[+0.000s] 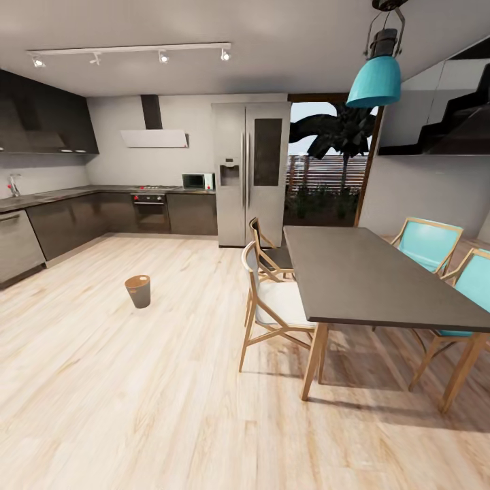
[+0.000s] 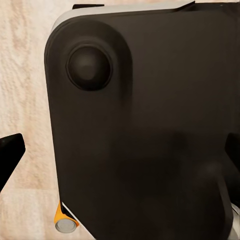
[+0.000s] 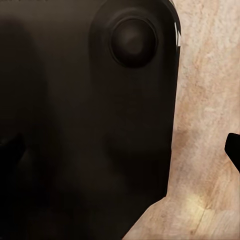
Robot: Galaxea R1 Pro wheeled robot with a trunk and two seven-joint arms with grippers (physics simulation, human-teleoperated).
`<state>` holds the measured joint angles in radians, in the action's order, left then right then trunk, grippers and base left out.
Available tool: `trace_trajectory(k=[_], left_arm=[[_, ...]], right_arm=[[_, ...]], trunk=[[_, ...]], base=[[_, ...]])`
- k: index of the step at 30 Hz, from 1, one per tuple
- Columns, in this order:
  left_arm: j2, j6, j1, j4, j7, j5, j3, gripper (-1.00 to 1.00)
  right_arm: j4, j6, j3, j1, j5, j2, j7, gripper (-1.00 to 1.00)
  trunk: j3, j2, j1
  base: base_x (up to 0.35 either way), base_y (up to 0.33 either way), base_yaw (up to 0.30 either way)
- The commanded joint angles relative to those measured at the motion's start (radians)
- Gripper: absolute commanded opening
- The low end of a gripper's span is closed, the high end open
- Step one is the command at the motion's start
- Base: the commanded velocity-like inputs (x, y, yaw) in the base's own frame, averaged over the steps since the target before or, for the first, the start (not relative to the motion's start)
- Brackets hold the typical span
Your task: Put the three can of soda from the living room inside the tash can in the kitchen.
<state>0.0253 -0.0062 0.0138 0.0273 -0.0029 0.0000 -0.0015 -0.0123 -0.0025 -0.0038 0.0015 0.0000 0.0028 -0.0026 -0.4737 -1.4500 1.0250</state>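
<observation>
Where kitchen floor lies bare, tash can (image 1: 138, 290) stands upright | claw states: cannot tell

Small round tapered bin (image 1: 138, 291): grey-brown outside, brown wood-toned rim. Plank floor (image 1: 136, 395): pale, wood-grained. Rectangular dining table top (image 1: 361, 275): dark grey. Right-hand chair seats (image 1: 427, 243) and pendant lamp shade (image 1: 375, 82): teal. Small orange can with silvery end (image 2: 65, 220).

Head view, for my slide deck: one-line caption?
Kitchen: trash can standing on wood floor, left of grey dining table.
</observation>
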Motion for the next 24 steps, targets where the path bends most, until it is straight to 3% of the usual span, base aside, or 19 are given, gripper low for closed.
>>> trace_trajectory(k=[1,13,24], left_arm=[[0.000,0.000,0.000,0.000,0.000,0.000,0.000,1.00],[0.001,0.000,0.000,0.000,0.000,0.000,0.000,1.00],[0.001,-0.001,0.000,0.000,0.000,0.000,0.000,1.00]], right_arm=[[0.000,0.000,0.000,0.000,0.000,0.000,0.000,1.00],[0.000,0.001,0.001,0.000,0.007,0.000,-0.005,1.00],[-0.001,0.001,0.002,0.000,0.009,0.002,-0.008,1.00]], trunk=[[0.000,0.000,0.000],[-0.010,0.000,0.000],[-0.025,0.000,0.000]], base=[[0.000,0.000,0.000],[0.015,0.000,0.102],[0.138,0.011,0.172]])
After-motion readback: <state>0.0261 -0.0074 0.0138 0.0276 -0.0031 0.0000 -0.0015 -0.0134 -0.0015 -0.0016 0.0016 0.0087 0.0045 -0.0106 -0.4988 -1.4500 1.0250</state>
